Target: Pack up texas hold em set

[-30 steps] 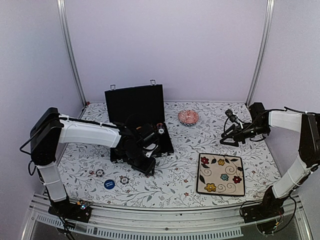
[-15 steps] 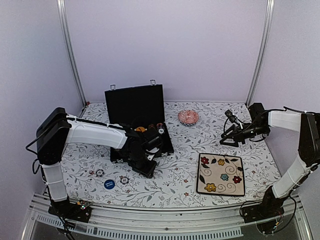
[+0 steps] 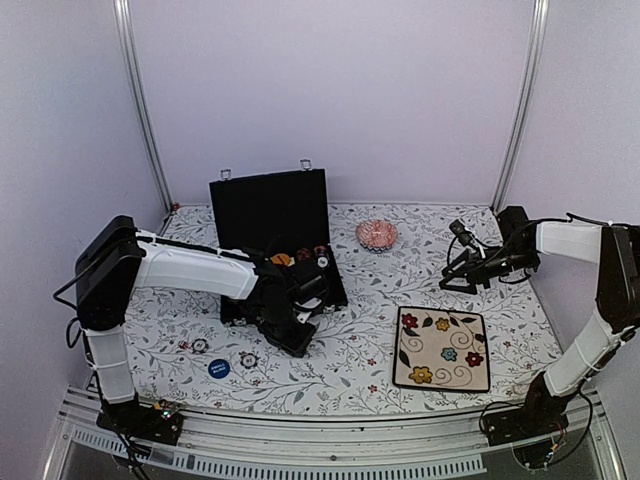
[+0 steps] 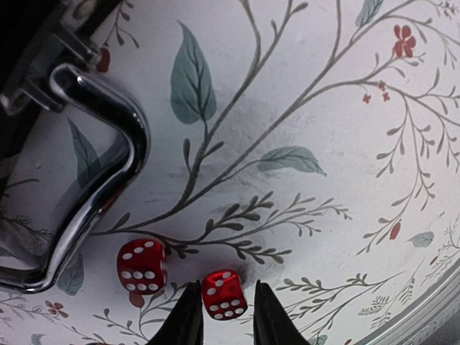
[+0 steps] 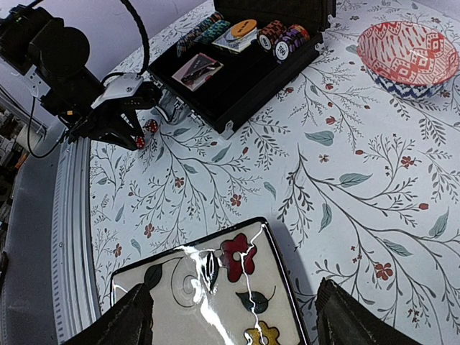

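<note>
**Left fingers (image 4: 188,320) flank a die (image 4: 224,293)**

Narrowed, they straddle the red die on the surface (image 4: 323,129) by the open case's (image 3: 268,210) handle (image 4: 108,180), a slight gap showing. The right fingers (image 5: 136,316) hang wide, empty, over the plate (image 5: 215,287).

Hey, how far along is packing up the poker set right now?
Done: chip stacks and cards sit in the open case. In hand: the left tool straddles one red die on the table, not yet lifted. Left: the second die, the blue button, two loose chips, then shutting the case.
</note>
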{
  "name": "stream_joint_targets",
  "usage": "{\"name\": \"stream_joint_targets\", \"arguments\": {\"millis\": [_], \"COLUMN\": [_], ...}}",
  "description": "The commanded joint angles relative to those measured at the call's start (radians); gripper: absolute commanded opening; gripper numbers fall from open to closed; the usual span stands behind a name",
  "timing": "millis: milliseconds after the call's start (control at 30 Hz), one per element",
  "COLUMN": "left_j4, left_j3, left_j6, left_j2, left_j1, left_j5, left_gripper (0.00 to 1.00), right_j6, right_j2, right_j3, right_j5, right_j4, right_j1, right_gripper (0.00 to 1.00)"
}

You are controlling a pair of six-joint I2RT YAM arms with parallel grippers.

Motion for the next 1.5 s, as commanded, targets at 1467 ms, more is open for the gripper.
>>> {"name": "stream_joint_targets", "arguments": {"millis": [1467], "left_j4": [-0.080], "left_j3": [0.316], "left_j6": [0.144], "left_j2": [0.091], "left_j1": [0.394], "left_j5": [-0.122], "left_gripper": [0.15], "right_j6": [0.024], "right_j2": [0.094], "right_j3": [0.039], "right_j5": [-0.002], "right_j4": [-0.002], "right_j1": [0.005], "right_gripper": [0.78]}}
